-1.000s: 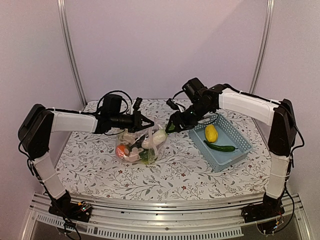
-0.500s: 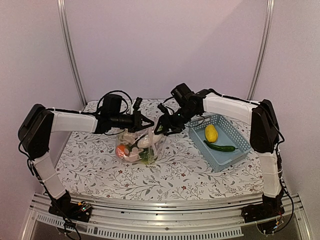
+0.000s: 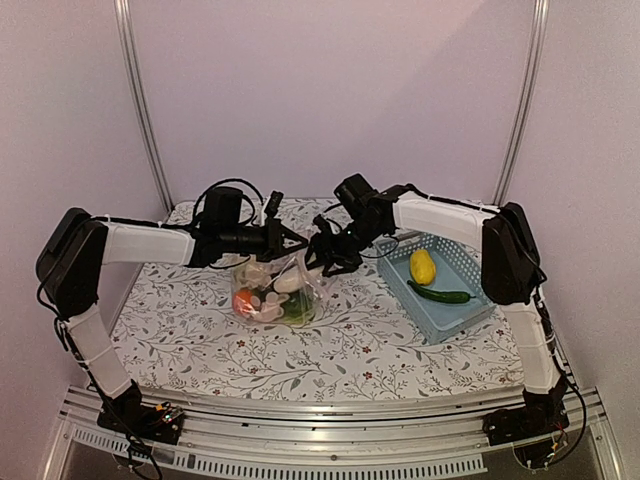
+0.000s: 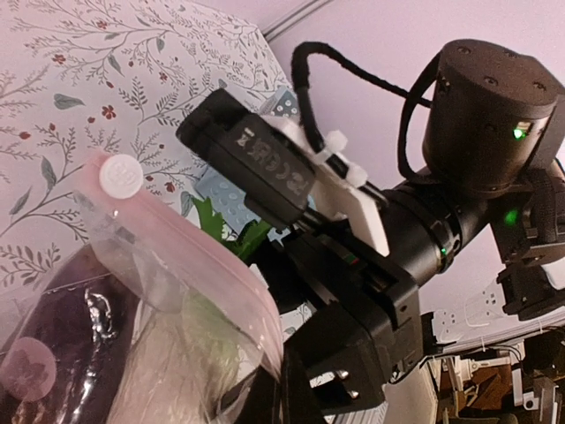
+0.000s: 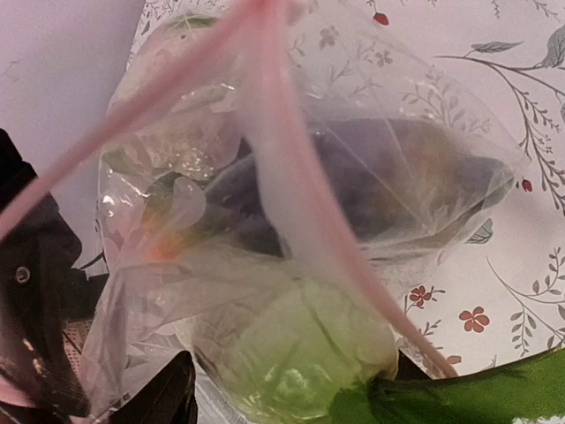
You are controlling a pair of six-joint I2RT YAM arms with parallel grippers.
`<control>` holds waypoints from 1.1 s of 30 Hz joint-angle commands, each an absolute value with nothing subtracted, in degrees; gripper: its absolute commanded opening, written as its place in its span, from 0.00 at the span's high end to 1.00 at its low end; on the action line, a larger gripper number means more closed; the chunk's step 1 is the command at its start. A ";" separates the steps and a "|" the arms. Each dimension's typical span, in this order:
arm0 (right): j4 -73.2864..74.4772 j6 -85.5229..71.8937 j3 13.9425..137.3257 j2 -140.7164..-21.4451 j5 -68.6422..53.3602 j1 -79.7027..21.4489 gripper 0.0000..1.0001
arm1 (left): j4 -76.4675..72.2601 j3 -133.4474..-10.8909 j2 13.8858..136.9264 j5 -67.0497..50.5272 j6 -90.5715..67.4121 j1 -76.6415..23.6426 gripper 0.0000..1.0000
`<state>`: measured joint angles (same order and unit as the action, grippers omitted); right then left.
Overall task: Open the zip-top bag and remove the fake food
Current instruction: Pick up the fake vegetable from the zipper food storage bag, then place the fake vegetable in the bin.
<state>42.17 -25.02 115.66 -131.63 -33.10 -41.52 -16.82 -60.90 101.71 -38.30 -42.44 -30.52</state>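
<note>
We find the clear, crinkly zip-top plastic bag held up over the floral-patterned worktop, left of centre and toward the far edge. We cannot tell whether its lower end rests on the surface. Its pink zip strip runs along the top. Through the plastic we see the fake food bunched together: an orange piece low on the left, pale white pieces in the middle, a dark purple eggplant-shaped piece and a pale green lump.

The light-blue slotted plastic basket sits near the worktop's right edge, well apart from the bag. In it lie a yellow toy fruit and, just beside it toward the near side, a green toy cucumber.

The left hand is closed on the bag's top edge. The right hand is at the bag's right side with its fingers spread apart either side of the green lump. We cannot tell whether they touch the plastic.

Much is hard to read. The left wrist view is mostly filled by the right arm's black wrist, and the left hand's own fingertips show only at the bottom there. A dark green leafy piece shows behind that wrist, and a green leaf shape is cut off at the right wrist view's bottom edge. We cannot say whether either is inside the bag. A small white round disc sits by the zip strip, and we cannot identify it.
</note>
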 commanded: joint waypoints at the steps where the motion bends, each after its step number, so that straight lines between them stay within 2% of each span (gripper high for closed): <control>1: 38.79 -31.87 117.71 -135.93 -35.26 -40.29 0.31 | -18.92 -60.16 102.38 -39.98 -42.97 -30.85 1.00; 4: 37.36 -33.25 119.56 -137.91 -37.10 -40.04 0.37 | -19.12 -60.12 102.70 -39.99 -42.98 -30.94 1.00; 5: 36.72 -33.69 119.95 -138.33 -37.83 -40.07 0.45 | -19.08 -60.12 102.83 -39.92 -42.98 -30.94 1.00; 8: 36.44 -32.92 120.44 -138.00 -38.40 -39.97 0.60 | -18.85 -60.18 102.90 -39.87 -42.77 -30.94 1.00; 12: 36.42 -30.62 118.17 -134.52 -38.02 -39.03 0.70 | -18.17 -60.29 102.60 -39.50 -42.48 -30.87 1.00; 17: 36.71 -26.14 113.28 -126.18 -36.53 -37.37 0.75 | -17.64 -60.21 101.96 -39.04 -42.25 -30.85 1.00; 26: 41.38 -12.24 109.75 -115.23 -34.63 -34.78 0.77 | -15.70 -60.54 102.09 -37.98 -40.54 -30.93 1.00; 30: 48.47 -1.19 108.40 -109.76 -29.24 -33.30 0.77 | -15.76 -60.64 101.86 -38.21 -40.63 -31.17 1.00; 33: 55.54 9.76 107.19 -106.80 -19.75 -31.89 0.77 | -15.75 -60.72 100.98 -38.40 -40.62 -31.65 1.00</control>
